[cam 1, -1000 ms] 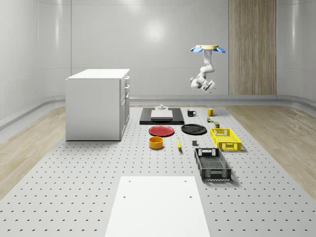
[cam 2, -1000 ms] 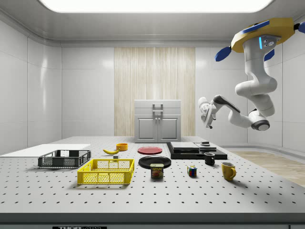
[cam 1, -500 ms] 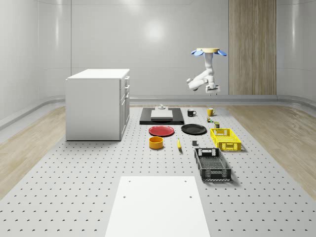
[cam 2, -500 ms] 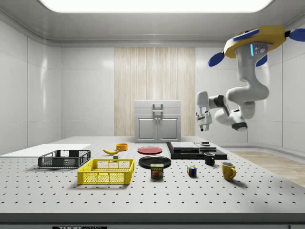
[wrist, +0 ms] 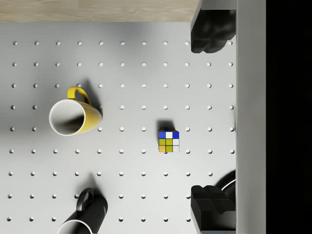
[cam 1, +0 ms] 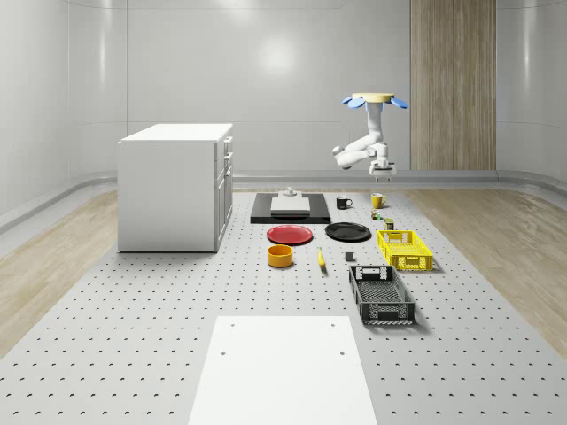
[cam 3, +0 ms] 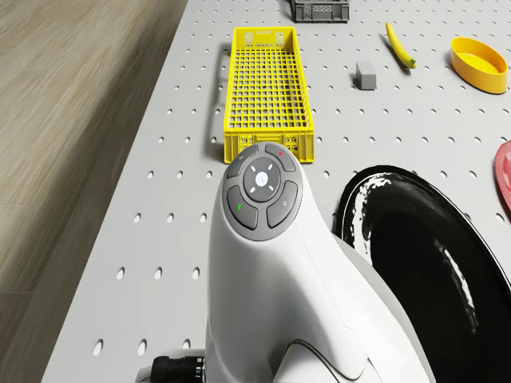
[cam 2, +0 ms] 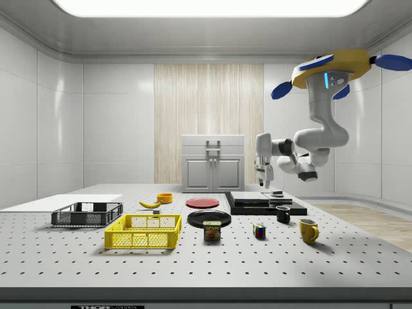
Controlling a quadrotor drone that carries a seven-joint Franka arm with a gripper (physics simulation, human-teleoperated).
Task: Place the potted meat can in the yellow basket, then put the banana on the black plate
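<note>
The potted meat can (cam 2: pixel 212 230) stands on the table between the yellow basket (cam 2: pixel 143 239) and a cube. The banana (cam 2: pixel 150 204) lies further back, apart from the black plate (cam 2: pixel 208 218). The drone (cam 2: pixel 331 64) hovers high over the table's end at the side view's right. Its arm bends down, and my gripper (cam 2: pixel 261 175) points downward well above the table. In the wrist view the gripper (wrist: pixel 212 119) is open, empty, with fingers (wrist: pixel 209 34) wide apart over the cube and mugs. The drone view shows the basket (cam 3: pixel 266 146), banana (cam 3: pixel 400 45) and plate (cam 3: pixel 423 263).
A Rubik's cube (wrist: pixel 168 141), yellow mug (wrist: pixel 73 116) and black mug (wrist: pixel 85 217) sit below the gripper. A black crate (cam 1: pixel 381 295), red plate (cam 1: pixel 290 235), orange bowl (cam 1: pixel 280 256), black slab (cam 1: pixel 290 208) and white cabinet (cam 1: pixel 175 186) also stand on the table.
The drone has come lower and moved toward the side view's left. The arm has swung so the gripper now points down, nearer the table objects.
</note>
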